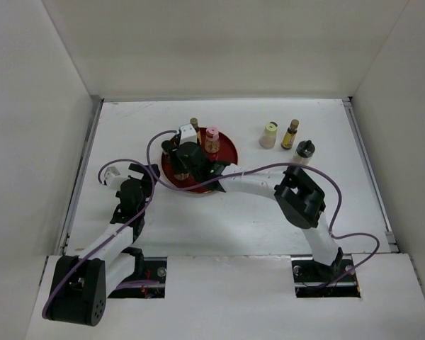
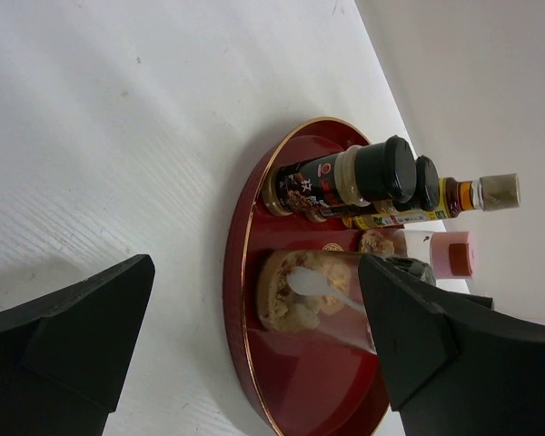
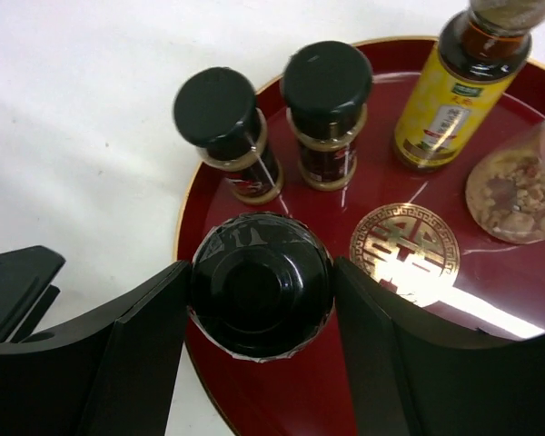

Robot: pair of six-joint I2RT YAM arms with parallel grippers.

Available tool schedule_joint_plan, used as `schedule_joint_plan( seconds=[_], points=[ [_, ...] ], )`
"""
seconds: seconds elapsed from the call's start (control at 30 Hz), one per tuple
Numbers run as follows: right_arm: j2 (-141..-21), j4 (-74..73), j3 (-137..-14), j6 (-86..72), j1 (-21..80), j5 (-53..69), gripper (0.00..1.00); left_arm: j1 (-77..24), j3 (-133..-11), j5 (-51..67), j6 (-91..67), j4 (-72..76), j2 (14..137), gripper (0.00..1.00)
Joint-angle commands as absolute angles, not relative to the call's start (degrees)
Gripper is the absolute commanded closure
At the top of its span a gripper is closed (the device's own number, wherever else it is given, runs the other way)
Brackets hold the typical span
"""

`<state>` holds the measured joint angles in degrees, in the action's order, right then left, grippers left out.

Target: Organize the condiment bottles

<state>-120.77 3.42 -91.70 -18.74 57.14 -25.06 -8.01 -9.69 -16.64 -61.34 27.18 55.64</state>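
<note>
Enclosing the white worktop (image 1: pixel 269 212), plain white walls stand on three sides, and the round red tray (image 1: pixel 227 147) collects most condiment bottles while three more bottles (image 1: pixel 290 134) stand near its right. The right pincer (image 3: pixel 260 300) clasps a black-capped jar (image 3: pixel 259 268) upright just inside the tray's rim, probably to seat it by two black-capped bottles (image 3: pixel 327 109). The left pincer (image 2: pixel 254 327) hangs released and empty.

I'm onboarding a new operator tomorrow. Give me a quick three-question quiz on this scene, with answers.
1. How many bottles stand outside the red tray?
2. True or false: the left hand holds a bottle.
3. What does the right hand grip? A) black-capped jar B) the tray's rim C) nothing

Key:
1. Three: cream bottle, amber bottle, black-capped bottle.
2. False; it is open and empty.
3. A.
</note>
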Motion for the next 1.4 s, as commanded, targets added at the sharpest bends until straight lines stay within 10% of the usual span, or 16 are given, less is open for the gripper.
schedule_joint_plan(
  seconds=[0.0,0.5,0.9,1.17,1.37],
  points=[
    [-121.02,7.03,-95.19,-18.81,58.84,-26.01,0.39,-8.30,-9.76,-16.87,-61.61,29.09,55.02,0.00],
    [-103.64,7.29,-82.81,-18.98,59.02,-26.63,0.15,-8.48,-9.76,-17.49,-61.17,29.09,54.76,0.00],
    [-69.90,3.00,-47.93,-25.92,39.00,-33.21,0.72,-8.57,-9.67,-17.05,-61.17,29.09,53.96,0.00],
    [-60.29,-6.59,-37.62,-28.04,25.71,-38.85,0.34,-8.92,-10.02,-16.96,-61.09,29.35,54.76,0.00],
    [-63.62,-7.12,-38.49,-28.21,25.71,-34.46,0.23,-9.18,-10.28,-16.88,-61.08,29.36,55.28,0.00]
  ],
)
